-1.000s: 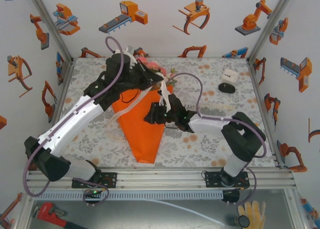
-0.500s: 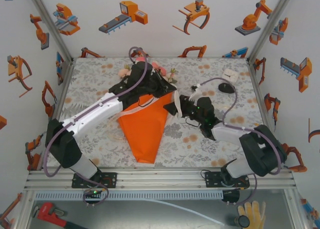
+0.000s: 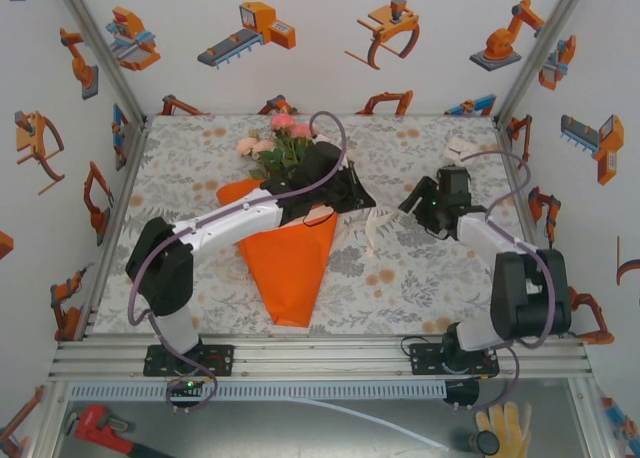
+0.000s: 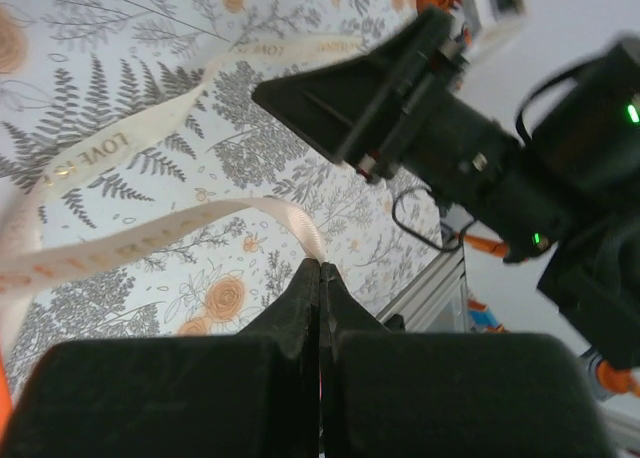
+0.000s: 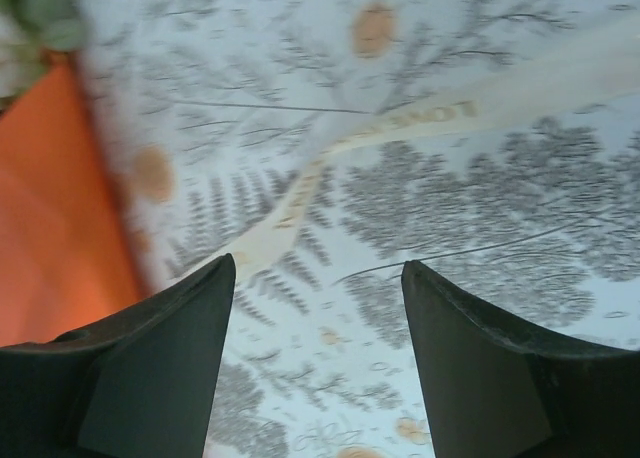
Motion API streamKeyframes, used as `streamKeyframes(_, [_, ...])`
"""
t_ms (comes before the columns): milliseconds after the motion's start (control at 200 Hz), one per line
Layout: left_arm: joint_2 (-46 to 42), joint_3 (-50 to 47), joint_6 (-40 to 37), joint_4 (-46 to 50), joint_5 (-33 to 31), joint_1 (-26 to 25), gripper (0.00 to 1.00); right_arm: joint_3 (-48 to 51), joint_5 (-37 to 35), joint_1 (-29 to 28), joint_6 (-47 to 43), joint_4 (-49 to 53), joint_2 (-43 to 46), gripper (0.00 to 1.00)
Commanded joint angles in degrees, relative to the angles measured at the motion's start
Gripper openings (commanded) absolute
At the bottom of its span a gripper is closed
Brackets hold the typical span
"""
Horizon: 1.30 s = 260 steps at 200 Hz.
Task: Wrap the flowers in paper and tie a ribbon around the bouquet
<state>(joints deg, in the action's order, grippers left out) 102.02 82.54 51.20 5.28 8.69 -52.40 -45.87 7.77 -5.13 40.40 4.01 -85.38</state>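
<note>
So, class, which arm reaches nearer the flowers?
Left. The left arm lies close beside the flowers, over the paper; the right arm sits apart, off to their right.

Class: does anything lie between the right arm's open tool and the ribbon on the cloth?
Nothing visible does. The right tool stands open, facing the ribbon lying on the printed cloth, with bare cloth and air between. The left tool, shut on another stretch of the ribbon, sits off to one side.
</note>
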Motion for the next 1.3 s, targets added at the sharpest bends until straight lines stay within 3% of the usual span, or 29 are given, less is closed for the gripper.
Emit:
streamKeyframes(0, [0.77, 2.8, -5.21, -1.38, 1.75, -1.64, 0.0, -5.96, 1.35, 1.64, -3.31, 5.12, -5.47, 0.64])
streamKeyframes(200, [3.63, 4.57, -5.17, -4.57, 5.78, -3.19, 0.0, -11.39, -2.37, 2.38, -3.11, 6.86, -12.42, 0.64])
streamKeyframes(385, [12.08, 18.75, -14.02, -4.5, 13.14, -9.39, 0.0, -11.49, -1.87, 5.4, -3.58, 6.17, -14.3, 0.61])
streamKeyframes(551, [24.12, 38.12, -18.53, 3.96, 14.91, -11.58, 0.0, -11.27, -1.12, 6.62, -3.75, 5.9, -14.91, 0.47])
streamKeyframes(651, [27.04, 40.05, -17.71, 4.11, 14.72, -11.53, 0.0, -10.67, -0.41, 6.86, -3.92, 5.31, -14.89, 0.35])
streamKeyframes(741, [27.27, 38.65, -18.55, 4.25, 11.96, -11.54, 0.13, -10.08, 0.66, 7.14, -4.2, 4.53, -14.57, 0.21])
streamKeyframes(801, [26.46, 37.7, -19.62, 4.26, 10.26, -11.56, 0.2, -9.58, 1.89, 7.28, -4.37, 3.71, -14.08, 0.1])
streamKeyframes(861, [24.94, 36.85, -21.36, 3.88, 9.3, -11.42, 0.39, -9.25, 2.65, 7.32, -4.38, 3.38, -12.86, 0.0])
streamKeyframes(986, [19.6, 35.07, -26.2, 5.73, 8.11, -10.54, 0.6, -8.3, 4.16, 7.32, -4.44, 2.84, -9.1, 0.0])
streamKeyframes(1171, [3.62, 21.48, -39.89, 14.08, 5.36, -8.05, 0.64, -8.89, 6.41, 7.28, -7.17, 4.16, -3.13, 0.0])
streamKeyframes(1297, [-7.2, 9.13, -54.94, 24.18, -0.47, -7.38, 0.65, -10.38, 10.26, 6.93, -8.59, 6.15, -0.11, 0.0])
